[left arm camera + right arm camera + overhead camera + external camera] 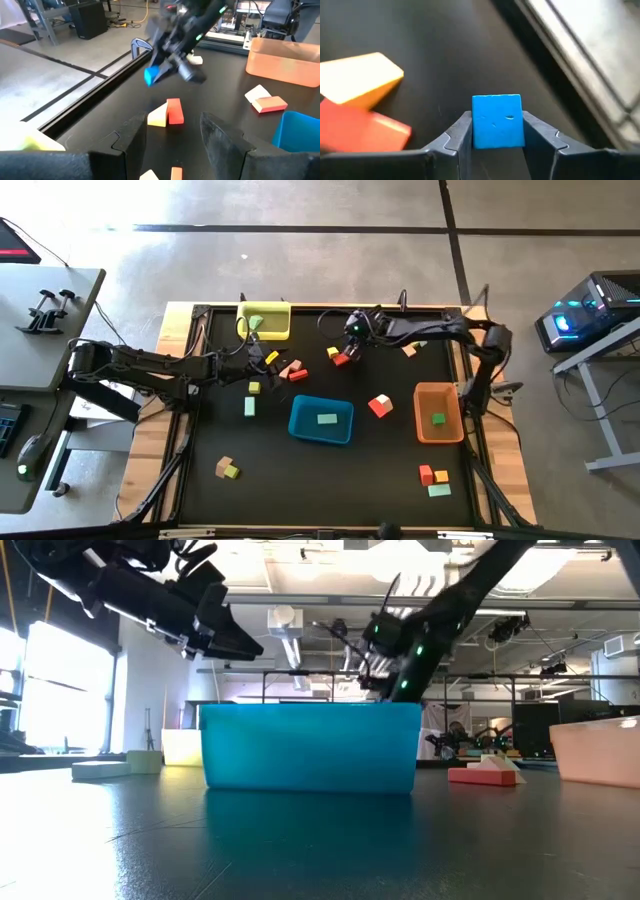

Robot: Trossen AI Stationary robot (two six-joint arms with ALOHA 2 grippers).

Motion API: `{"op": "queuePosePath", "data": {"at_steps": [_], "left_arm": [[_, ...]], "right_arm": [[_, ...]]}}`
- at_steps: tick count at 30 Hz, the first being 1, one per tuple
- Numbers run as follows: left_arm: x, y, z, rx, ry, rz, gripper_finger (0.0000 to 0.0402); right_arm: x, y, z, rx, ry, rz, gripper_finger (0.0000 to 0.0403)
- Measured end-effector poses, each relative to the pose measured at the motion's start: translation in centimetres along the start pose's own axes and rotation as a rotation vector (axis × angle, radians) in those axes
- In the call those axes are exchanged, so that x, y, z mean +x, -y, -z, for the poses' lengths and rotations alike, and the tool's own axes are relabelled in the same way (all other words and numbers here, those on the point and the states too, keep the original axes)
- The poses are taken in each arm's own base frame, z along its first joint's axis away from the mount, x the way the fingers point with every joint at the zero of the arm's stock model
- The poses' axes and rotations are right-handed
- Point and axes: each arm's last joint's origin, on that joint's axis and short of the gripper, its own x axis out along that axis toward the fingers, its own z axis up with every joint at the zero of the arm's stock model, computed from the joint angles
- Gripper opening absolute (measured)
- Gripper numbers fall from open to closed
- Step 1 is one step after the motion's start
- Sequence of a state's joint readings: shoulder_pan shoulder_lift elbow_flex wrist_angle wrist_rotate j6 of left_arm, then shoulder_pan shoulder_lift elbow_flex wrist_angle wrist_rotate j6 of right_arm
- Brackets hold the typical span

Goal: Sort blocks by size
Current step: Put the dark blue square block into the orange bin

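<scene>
My right gripper (pixel 352 332) is shut on a small blue cube (pixel 497 121) near the table's far edge, just above a red block (pixel 343 360) and a yellow block (pixel 333 352) that lie flat side by side. The cube also shows in the left wrist view (pixel 152 75). My left gripper (pixel 172 142) is open and empty, held above the table left of the middle (pixel 252 358), pointing toward the right gripper. Other blocks lie scattered flat on the black table. My right gripper pinches the blue cube by two opposite side faces (pixel 477 132) between its two fingers. The fingers come from above, slanting down. The cube is lifted clear of the table, with one face toward the wrist camera.
A yellow tray (pixel 264 308) stands at the far edge, a blue tray (pixel 300 420) holding a pale green block in the middle, and an orange tray (pixel 420 420) holding a green block at the right. Loose blocks lie near the left gripper (pixel 290 370), at the near left (pixel 226 468) and near right (pixel 433 477).
</scene>
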State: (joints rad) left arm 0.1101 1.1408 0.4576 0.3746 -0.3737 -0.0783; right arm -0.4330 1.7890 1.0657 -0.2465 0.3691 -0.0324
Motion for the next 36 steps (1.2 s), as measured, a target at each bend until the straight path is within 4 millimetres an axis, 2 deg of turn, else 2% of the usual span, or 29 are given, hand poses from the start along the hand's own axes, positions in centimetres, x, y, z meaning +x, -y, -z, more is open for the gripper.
{"op": "queuePosePath", "data": {"at_steps": [5,11,16,21,25,28,31,36], "left_arm": [[0.0,0.0,0.3,-0.013,-0.028,-0.002,0.017],[0.0,0.0,0.4,-0.025,-0.043,-0.001,0.017],[-0.1,0.3,0.4,-0.019,-0.04,0.013,0.017],[-0.2,0.5,0.4,0.0,-0.035,0.021,0.017],[-0.2,0.5,0.4,0.007,-0.03,0.022,0.017],[-0.2,0.5,0.4,0.015,-0.03,0.021,0.017],[-0.2,0.5,0.4,0.017,-0.03,0.022,0.017],[-0.2,0.5,0.3,0.022,-0.03,0.022,0.017]], "right_arm": [[-6.2,-1.8,1.0,-0.076,-0.07,0.084,0.0126],[-14.0,-3.6,4.5,-0.095,-0.167,0.151,0.0126],[-19.2,-3.8,8.0,-0.006,-0.244,0.187,0.0126],[-22.9,-4.2,10.6,0.13,-0.325,0.094,0.0126],[-24.7,-4.6,11.8,0.2,-0.376,-0.011,0.0126],[-25.2,-4.7,12.4,0.232,-0.415,-0.056,0.0126],[-24.6,-4.5,13.8,0.249,-0.513,-0.084,0.0126],[-22.2,-4.4,16.9,0.285,-0.638,-0.141,0.0126]]}}
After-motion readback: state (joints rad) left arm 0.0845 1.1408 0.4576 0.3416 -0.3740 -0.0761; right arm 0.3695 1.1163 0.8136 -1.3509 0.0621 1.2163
